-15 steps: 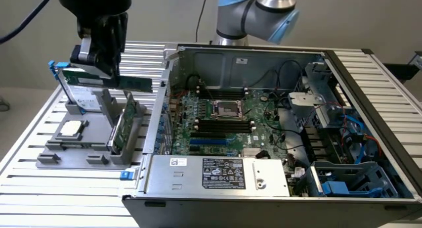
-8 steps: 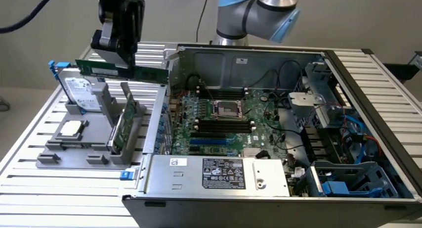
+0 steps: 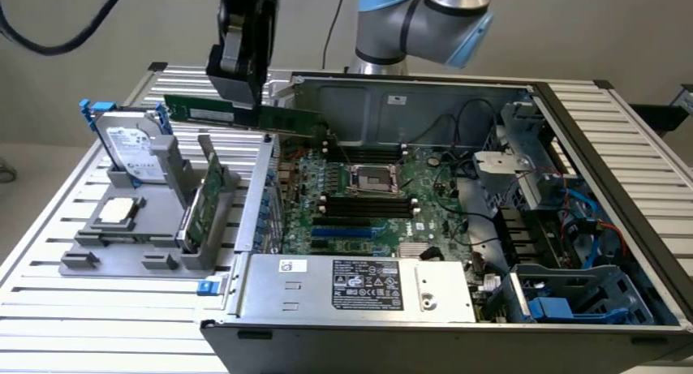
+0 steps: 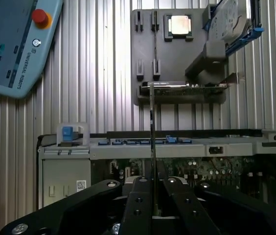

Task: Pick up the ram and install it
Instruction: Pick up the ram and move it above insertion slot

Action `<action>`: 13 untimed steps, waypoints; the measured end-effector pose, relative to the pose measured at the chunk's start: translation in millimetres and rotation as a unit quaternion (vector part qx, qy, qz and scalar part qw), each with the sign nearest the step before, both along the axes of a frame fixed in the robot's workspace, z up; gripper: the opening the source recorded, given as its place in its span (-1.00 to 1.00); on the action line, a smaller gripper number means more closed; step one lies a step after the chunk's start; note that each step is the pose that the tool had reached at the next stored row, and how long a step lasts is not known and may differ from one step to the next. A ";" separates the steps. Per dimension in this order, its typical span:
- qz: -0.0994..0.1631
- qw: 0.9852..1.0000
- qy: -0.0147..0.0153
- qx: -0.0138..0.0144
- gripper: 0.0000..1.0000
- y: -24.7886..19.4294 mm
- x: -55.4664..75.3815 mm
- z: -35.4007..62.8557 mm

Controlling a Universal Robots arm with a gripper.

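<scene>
The ram (image 3: 200,110) is a long green stick held level in the air above the exterior view's left wall of the open computer case (image 3: 390,106). My gripper (image 3: 258,108) comes down from above and is shut on the stick near its middle. In the wrist view the ram (image 4: 151,122) shows edge-on as a thin line running out from between the black fingers (image 4: 137,205) of my gripper (image 4: 152,196). The motherboard (image 3: 358,224) lies inside the case, and its black memory slots (image 3: 368,205) sit lower and toward the exterior view's right of the stick.
On the slatted table a grey holder (image 3: 130,248) carries a silver hard drive with blue bracket (image 3: 132,151), a square processor chip (image 3: 117,212) and an upright green card (image 3: 206,199). A teach pendant (image 4: 15,44) lies on the table. Cables and drive cages fill the case's right side.
</scene>
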State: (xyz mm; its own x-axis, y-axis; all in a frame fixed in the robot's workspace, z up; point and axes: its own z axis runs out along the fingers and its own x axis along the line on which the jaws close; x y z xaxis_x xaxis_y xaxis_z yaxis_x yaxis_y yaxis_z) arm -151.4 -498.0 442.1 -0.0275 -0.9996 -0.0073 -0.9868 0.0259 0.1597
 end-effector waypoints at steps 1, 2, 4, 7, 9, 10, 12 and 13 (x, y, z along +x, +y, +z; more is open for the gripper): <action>0.000 1.000 0.000 0.000 -0.72 0.0 4.9 0.3; 0.000 1.000 0.000 0.000 -0.72 0.1 9.4 0.5; 0.000 1.000 0.000 0.000 -0.72 0.1 18.4 0.8; 0.000 1.000 0.000 0.000 -0.72 0.4 32.0 1.1; 0.000 1.000 0.000 0.000 -0.72 0.6 41.0 1.2; 0.000 1.000 0.000 0.001 -0.72 0.7 45.5 1.2; 0.000 1.000 0.000 0.001 -0.72 0.9 54.9 1.2; 0.000 1.000 0.000 0.001 -0.72 1.1 59.4 1.2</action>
State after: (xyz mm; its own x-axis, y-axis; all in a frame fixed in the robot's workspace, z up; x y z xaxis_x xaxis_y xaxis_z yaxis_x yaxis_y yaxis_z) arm -92.0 -496.9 443.3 -0.0276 -0.9996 -0.0086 -0.9868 0.0258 0.1600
